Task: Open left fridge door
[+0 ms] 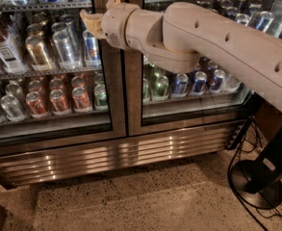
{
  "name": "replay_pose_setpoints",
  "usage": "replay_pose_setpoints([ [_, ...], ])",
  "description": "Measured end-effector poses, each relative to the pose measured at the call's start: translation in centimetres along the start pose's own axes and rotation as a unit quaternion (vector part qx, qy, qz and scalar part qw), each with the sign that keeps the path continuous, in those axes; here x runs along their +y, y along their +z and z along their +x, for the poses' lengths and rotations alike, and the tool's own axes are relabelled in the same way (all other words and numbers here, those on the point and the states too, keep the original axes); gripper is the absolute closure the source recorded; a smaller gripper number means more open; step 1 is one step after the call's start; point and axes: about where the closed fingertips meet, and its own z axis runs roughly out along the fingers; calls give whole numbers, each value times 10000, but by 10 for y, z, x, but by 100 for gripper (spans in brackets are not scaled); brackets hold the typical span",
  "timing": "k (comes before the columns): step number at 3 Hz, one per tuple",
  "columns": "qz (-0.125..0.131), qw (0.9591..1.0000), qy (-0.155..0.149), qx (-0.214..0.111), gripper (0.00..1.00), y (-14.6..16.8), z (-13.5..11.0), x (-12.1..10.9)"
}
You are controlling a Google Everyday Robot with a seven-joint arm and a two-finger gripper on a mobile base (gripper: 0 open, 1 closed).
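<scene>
A: left fridge door?
B: shut, flush in the fridge, long axis vertical, glass facing the camera.
A: gripper?
B: at its upper right stile; fingers spread, gripping nothing.

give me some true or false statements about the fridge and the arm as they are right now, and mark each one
1. The left fridge door is shut. True.
2. The tool is down at the ribbed grille. False: it is high above the grille, at the left door's inner frame edge.
3. Red cans stand behind the left door. True.
4. The right door hangs wide open. False: it is shut.
5. A black stand base sits on the floor. True.
</scene>
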Motion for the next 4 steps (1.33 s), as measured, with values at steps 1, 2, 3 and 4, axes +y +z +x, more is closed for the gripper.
replay_pose_setpoints([
  [1, 0, 10000, 0, 0, 100, -3, 2, -7],
  [2, 0, 10000, -1, 0, 100, -4, 2, -7],
  [3, 0, 10000, -1, 1, 100, -6, 2, -12],
  [4, 0, 10000, -1, 1, 100, -7, 3, -15],
])
